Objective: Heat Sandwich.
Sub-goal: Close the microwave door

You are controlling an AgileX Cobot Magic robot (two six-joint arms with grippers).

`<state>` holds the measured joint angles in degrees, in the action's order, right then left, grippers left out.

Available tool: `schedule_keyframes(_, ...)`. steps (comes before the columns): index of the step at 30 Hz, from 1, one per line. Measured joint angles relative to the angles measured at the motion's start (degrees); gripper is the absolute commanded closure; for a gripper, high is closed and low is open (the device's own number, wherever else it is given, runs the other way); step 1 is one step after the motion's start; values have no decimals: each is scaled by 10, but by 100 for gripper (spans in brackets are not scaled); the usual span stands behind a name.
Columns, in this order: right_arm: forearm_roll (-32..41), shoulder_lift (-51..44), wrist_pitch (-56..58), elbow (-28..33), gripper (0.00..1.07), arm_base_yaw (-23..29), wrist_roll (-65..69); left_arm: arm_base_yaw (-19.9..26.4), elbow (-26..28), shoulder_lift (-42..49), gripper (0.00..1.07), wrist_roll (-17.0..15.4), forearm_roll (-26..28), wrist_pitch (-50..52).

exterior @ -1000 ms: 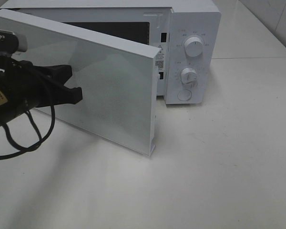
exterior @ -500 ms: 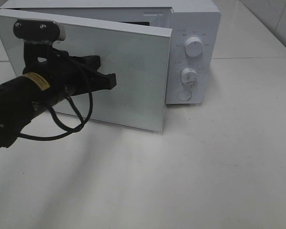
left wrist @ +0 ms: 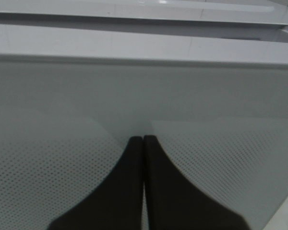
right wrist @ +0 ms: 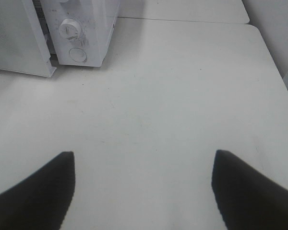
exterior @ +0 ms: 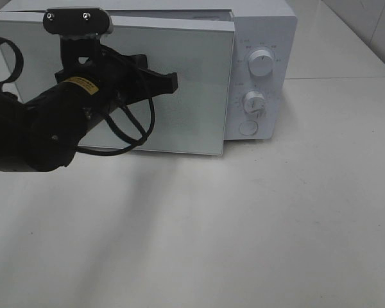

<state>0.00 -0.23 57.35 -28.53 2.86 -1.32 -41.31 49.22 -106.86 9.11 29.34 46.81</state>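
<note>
The sandwich is out of view. A white microwave (exterior: 263,38) stands at the back of the table, its glass door (exterior: 199,109) swung almost flat against the front, with a thin gap left at the latch side. My left gripper (exterior: 174,81) is shut, empty, and its tips touch the door's outer face. In the left wrist view the left gripper (left wrist: 143,139) shows both black fingers pressed together against the dotted door glass (left wrist: 221,110). My right gripper (right wrist: 144,154) hovers open over the bare table with nothing between its fingers.
The microwave's control panel carries an upper knob (exterior: 261,63), a lower knob (exterior: 254,101) and a round button (exterior: 248,128). The white table (exterior: 276,224) stretches in front and to the right. A black cable (exterior: 131,131) loops under the left arm.
The left gripper swept right and toward the microwave, pushing the door from wide open to almost closed. The right gripper has not moved.
</note>
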Motion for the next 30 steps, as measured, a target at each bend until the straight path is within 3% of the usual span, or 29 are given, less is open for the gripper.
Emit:
schedule_keyframes(18, 0, 0, 0, 0, 32, 0, 0, -10, 95, -62, 107, 4, 3, -56)
schedule_keyframes(30, 0, 0, 0, 0, 32, 0, 0, 6, 138, -77, 107, 29, -16, -124)
